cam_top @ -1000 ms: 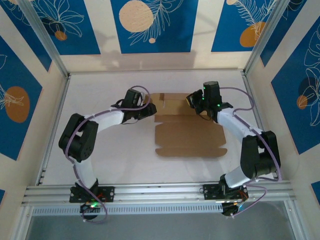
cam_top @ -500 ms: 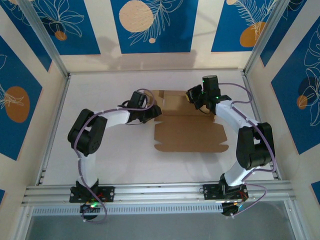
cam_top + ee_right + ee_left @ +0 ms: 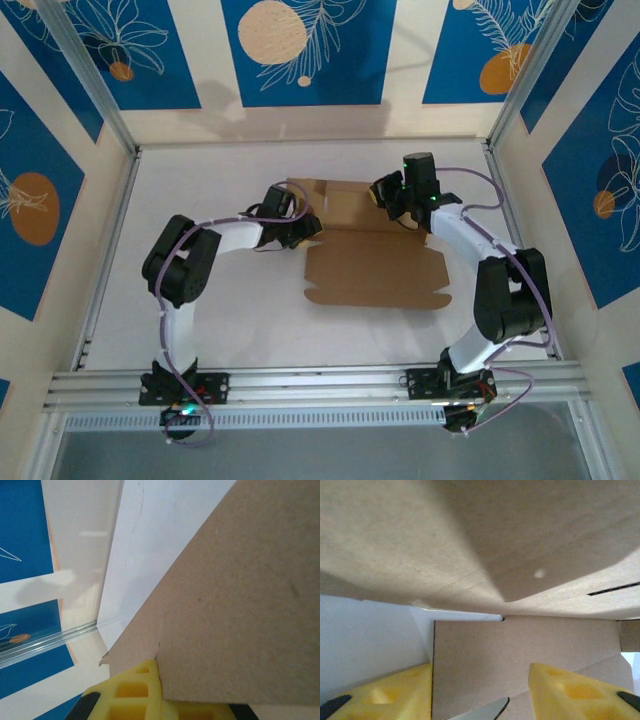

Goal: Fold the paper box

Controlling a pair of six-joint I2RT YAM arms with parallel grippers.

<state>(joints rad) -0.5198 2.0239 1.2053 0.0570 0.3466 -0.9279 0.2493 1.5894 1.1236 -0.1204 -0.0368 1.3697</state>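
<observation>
Though partly raised off table [image 3: 210,310], paper box [image 3: 375,270] between left gripper [image 3: 311,226] and right gripper [image 3: 384,196].

Paper box [image 3: 375,270]: on the table [image 3: 220,310], about mid-table, between my two grippers.
My left gripper [image 3: 312,226]: at its left side near the middle crease, the sheet's edge between the jaws.
My right gripper [image 3: 386,196]: at its far-right flap.

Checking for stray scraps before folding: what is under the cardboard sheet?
The white table shows all round the paper box, whose near panel lies flat on it. Anything beneath that panel is covered. Under the raised far flap, bare table shows.
</observation>
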